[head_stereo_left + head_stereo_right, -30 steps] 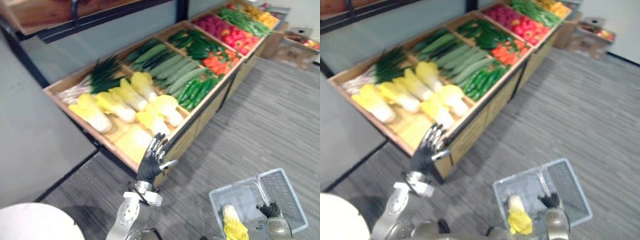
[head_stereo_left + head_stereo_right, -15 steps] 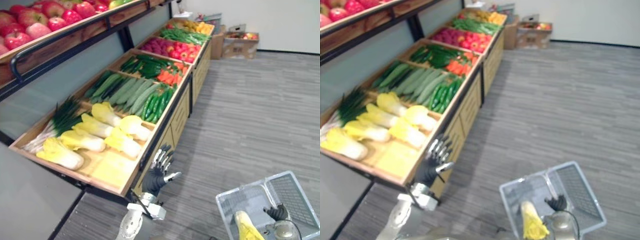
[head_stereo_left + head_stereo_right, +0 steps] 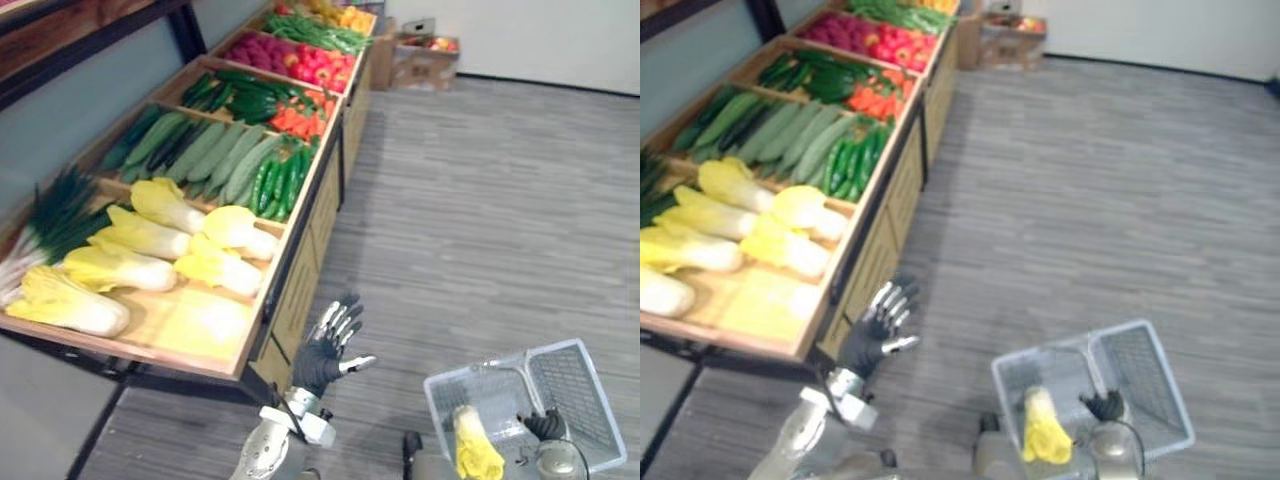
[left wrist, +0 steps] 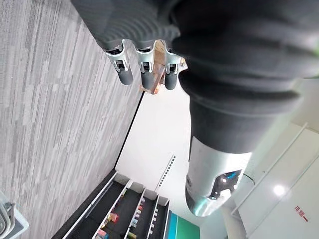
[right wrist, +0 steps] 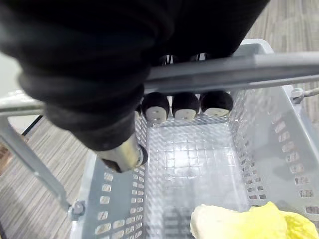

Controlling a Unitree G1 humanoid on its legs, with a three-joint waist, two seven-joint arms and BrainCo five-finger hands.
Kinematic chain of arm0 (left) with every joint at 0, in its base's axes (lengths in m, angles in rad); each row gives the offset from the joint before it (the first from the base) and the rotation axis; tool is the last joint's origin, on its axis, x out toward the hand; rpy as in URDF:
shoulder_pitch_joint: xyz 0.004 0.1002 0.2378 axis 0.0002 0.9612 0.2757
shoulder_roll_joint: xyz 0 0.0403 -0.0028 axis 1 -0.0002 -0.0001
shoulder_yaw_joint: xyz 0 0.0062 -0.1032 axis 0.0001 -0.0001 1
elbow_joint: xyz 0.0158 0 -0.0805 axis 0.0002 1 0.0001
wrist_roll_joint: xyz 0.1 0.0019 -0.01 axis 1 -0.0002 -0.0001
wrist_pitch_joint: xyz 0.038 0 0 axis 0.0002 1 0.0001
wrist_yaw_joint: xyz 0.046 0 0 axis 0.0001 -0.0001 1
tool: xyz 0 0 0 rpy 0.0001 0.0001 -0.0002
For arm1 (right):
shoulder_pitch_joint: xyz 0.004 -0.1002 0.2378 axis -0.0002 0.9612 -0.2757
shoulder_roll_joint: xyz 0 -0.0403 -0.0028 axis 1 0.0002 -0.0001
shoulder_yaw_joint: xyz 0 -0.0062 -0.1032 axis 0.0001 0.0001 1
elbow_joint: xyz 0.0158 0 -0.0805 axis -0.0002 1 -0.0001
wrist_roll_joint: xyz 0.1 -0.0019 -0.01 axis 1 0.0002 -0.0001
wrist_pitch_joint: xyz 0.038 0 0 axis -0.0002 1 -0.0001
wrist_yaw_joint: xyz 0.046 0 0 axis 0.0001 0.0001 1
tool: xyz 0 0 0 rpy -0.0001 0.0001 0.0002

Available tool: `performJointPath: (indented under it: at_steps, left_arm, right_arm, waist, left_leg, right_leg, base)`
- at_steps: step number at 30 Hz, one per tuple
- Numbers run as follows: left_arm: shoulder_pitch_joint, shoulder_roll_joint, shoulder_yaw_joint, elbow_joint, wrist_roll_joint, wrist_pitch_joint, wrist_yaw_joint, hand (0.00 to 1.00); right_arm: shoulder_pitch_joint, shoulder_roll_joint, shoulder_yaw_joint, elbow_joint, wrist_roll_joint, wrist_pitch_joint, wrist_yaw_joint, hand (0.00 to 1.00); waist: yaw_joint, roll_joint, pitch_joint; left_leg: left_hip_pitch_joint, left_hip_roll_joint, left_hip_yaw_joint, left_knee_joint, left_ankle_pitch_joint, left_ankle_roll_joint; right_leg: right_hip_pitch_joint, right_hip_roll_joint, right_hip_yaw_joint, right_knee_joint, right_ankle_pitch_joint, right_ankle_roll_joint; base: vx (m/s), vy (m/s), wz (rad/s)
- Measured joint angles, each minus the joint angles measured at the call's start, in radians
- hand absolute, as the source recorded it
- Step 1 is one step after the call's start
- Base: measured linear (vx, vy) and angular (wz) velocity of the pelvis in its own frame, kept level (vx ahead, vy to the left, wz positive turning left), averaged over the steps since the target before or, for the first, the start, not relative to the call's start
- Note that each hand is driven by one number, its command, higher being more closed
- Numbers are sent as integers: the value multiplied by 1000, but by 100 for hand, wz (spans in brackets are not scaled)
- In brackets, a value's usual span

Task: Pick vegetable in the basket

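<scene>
Beside the long wooden stand (image 3: 195, 325) of vegetables, the robot stands on the grey floor with a pale plastic basket (image 3: 580, 395) low at its right side. Its right hand (image 3: 546, 425) has its fingers curled round the basket's grey handle (image 5: 224, 72) and carries the basket by it. One yellow cabbage (image 3: 472, 448) already lies inside, leafy end towards the robot, with the rest of the basket bare.

The left hand (image 3: 322, 358) is raised just off the stand's front edge, above the level of the tray. Its fingers are straight and spread, the thumb out to the side, and it has hold of nothing.

On the stand, more cabbages (image 3: 150, 240) lie in the nearest tray beside a bunch of spring onions (image 3: 55, 215). Cucumbers (image 3: 225, 155) fill the next tray, and red and green vegetables run further along.

I'd judge that the hand is between picks: one vegetable is in and the free hand is ready for another. The next move would call for moving that hand over the tray's rim to the nearest cabbage and closing round its thick white stem. It would then swing the cabbage across to the basket while the right hand holds the basket level.

I can see no label on the basket or stand. Some small red lettering (image 4: 300, 217) on a far wall is perhaps a sign, but it is too small to read.
</scene>
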Motion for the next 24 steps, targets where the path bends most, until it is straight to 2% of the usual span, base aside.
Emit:
performJointPath:
  at_steps: [2, 3, 8, 11, 16, 18, 19, 21, 22, 23, 24]
  left_arm:
    - [13, 3, 15, 2, 2, 0, 2, 0]
    - [12, 2, 21, 6, 3, 1, 3, 0]
    - [-15, -28, 30, 33, 44, 0, 18, 0]
    - [-39, -48, 57, 91, 72, 0, 32, 0]
    - [-53, -49, 36, 124, 81, 1, 36, 0]
    - [-56, -49, 20, 141, 80, 1, 36, 0]
    - [-56, -49, 12, 147, 80, 1, 36, 0]
    - [-51, -49, 7, 151, 80, 1, 36, 0]
    - [-50, -54, 7, 151, 80, 2, 36, 0]
    - [-33, -54, 9, 153, 80, 1, 36, 0]
    - [-25, -42, 19, 157, 80, 1, 36, 0]
  right_arm:
    - [2, -1, 0, 20, 0, -1, -1, 100]
    - [-6, -8, 0, 37, 0, 0, -1, 100]
    - [-7, -20, 0, 73, 2, 2, -1, 100]
    - [1, -22, -1, 79, 2, 2, 0, 100]
    - [32, -24, -3, 66, 2, -2, 0, 100]
    - [34, -24, -3, 65, 1, -9, 0, 100]
    - [35, -24, -3, 58, 1, -14, -1, 100]
    - [36, -25, -3, 52, 1, -19, -4, 100]
    - [42, -26, -1, 43, 1, -22, -4, 100]
    - [49, -25, 1, 23, 2, -23, -1, 100]
    - [57, -30, 1, 5, 2, -33, -2, 100]
  waist:
    - [0, -20, -11]
    - [1, -20, -21]
    - [6, 41, -48]
    - [-4, 54, -54]
    - [-11, 70, -62]
    - [-18, 75, -60]
    - [-23, 79, -56]
    - [-21, 91, -53]
    - [-22, 108, -45]
    - [-11, 121, -48]
    - [0, 117, -35]
  left_leg:
    - [6, -1, 12, 1, 1, -13]
    - [2, 12, 13, 2, 2, -19]
    - [-15, 45, 25, -42, 50, -38]
    - [-1, 59, 14, -43, 51, -39]
    - [-17, 61, -36, -18, 50, -41]
    - [-30, 64, -45, 11, 45, -47]
    - [-34, 71, -61, 45, 30, -52]
    - [-34, 97, -61, 109, -22, -49]
    - [-33, 120, -60, 136, -62, -43]
    - [-28, 145, -57, 178, -80, -33]
    - [-61, 146, -59, 310, -88, 22]
  right_leg:
    - [23, -21, -71, -10, -16, -5]
    - [34, -9, -81, -32, -9, -1]
    - [66, 51, -94, -200, 89, 13]
    - [130, 66, -120, -282, 116, 17]
    - [173, 65, -172, -311, 116, 16]
    - [172, 61, -192, -274, 91, 11]
    - [170, 62, -206, -222, 56, 9]
    - [156, 66, -211, -126, -16, 0]
    - [159, 77, -219, -87, -50, -8]
    - [166, 93, -218, -37, -82, -41]
    - [160, 85, -205, 6, -125, -42]
  base:
    - [49, -34, -19]
    - [53, -67, -8]
    - [96, -39, -11]
    - [108, -16, 11]
    - [69, -3, 30]
    - [15, -10, 40]
    - [-6, -31, 28]
    - [-35, -44, 16]
    - [-53, -57, -3]
    - [-24, -68, -10]
    - [-29, -68, -13]
